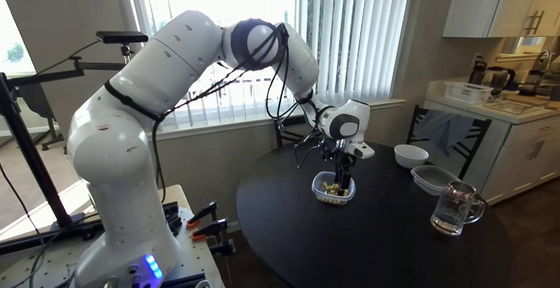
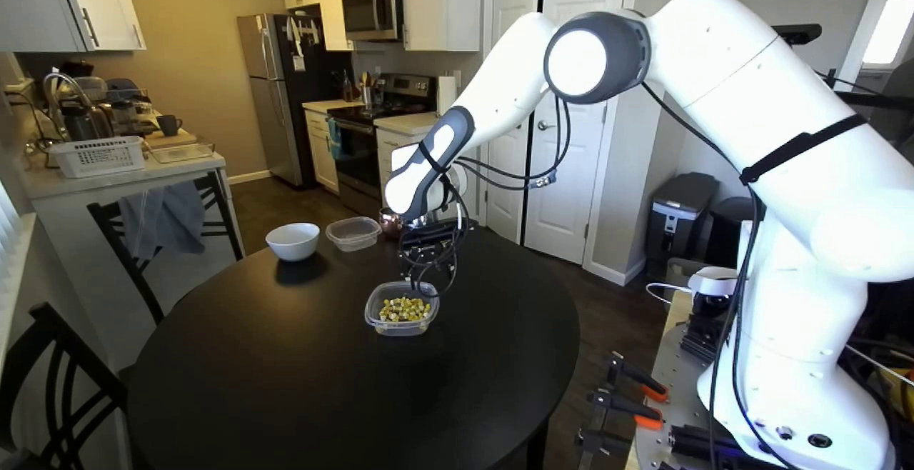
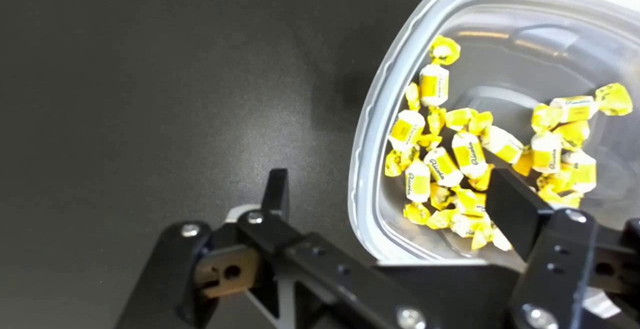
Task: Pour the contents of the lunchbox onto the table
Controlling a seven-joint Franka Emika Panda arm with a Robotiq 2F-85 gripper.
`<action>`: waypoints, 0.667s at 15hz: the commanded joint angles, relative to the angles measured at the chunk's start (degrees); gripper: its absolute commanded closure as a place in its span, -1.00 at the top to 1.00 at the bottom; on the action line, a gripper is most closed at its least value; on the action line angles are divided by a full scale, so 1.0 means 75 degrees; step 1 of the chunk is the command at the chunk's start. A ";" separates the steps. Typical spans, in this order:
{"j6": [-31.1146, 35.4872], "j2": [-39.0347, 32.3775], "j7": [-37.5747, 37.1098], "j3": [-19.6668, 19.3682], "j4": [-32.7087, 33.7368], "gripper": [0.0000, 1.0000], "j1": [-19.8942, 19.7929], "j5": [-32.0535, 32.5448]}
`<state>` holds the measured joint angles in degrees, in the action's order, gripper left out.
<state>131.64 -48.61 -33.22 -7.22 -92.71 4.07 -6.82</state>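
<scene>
Gripper [image 3: 393,194] is standing wide astride lunchbox [image 3: 364,179] rim; yellow-wrapped candies [image 3: 469,154] are lying inside, lunchbox resting on table [image 2: 285,384].

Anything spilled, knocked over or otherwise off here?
Nothing stands out. The yellow-wrapped candies lie inside the upright lunchbox, none visibly spilled. The white bowl and glass mug stand upright, and the open gripper straddles the lunchbox's rim in the wrist view.
</scene>
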 commanded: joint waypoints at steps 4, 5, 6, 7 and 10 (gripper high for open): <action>-0.0761 -0.1617 -0.0292 -0.0323 0.1706 0.52 0.0022 0.0154; -0.0862 -0.1741 -0.0255 -0.0329 0.1852 0.47 -0.0011 0.0134; -0.0935 -0.1860 -0.0229 -0.0337 0.2006 0.33 -0.0032 0.0126; -0.0996 -0.1931 -0.0209 -0.0339 0.2129 0.21 -0.0048 0.0118; -0.1049 -0.1920 -0.0119 -0.0322 0.2255 -0.21 -0.0047 0.0122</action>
<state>125.52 -62.33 -33.54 -9.71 -77.72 3.94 -6.81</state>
